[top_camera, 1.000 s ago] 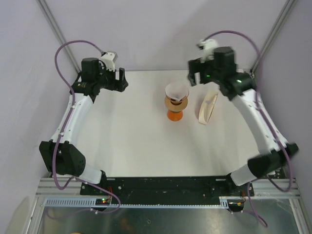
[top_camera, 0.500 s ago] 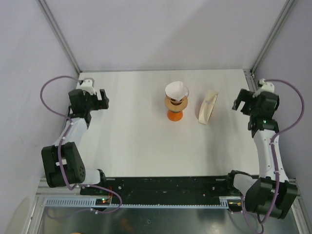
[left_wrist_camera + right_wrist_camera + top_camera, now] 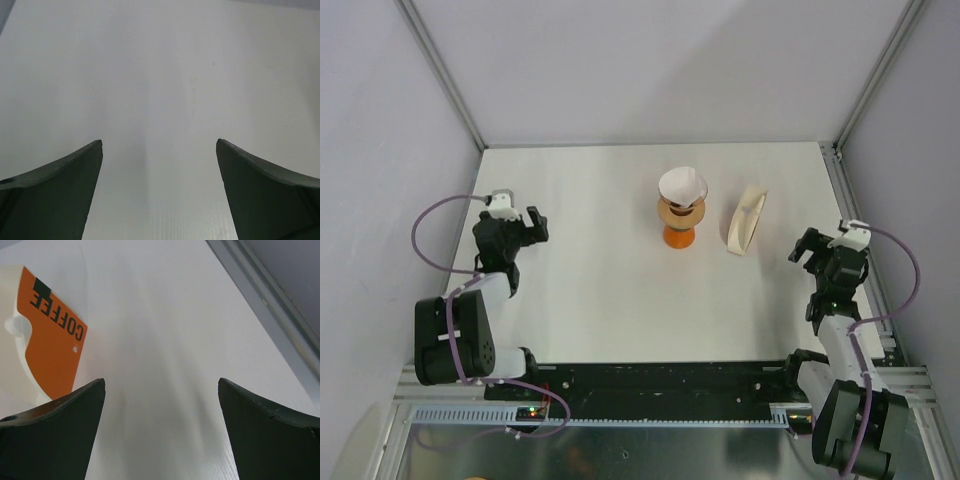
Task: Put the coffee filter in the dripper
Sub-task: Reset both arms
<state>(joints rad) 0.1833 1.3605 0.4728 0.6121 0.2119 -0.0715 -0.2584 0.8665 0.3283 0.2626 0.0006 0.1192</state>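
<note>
Centrally, coffee filter [image 3: 682, 184] in dripper [image 3: 673, 201], left claw [image 3: 536, 226] and right claw [image 3: 802, 248] spread, well clear.

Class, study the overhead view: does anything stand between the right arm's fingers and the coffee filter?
Yes. The cream filter holder stands on edge roughly on the line from the right gripper to the coffee filter, which already sits in the dripper.

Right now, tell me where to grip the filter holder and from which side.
Grip the holder at its arched top edge, coming down from above with the jaws across its thin width. It stands on edge on the table, so its two broad faces look like the easiest surfaces to pinch. The open right gripper is the nearer one.
</note>
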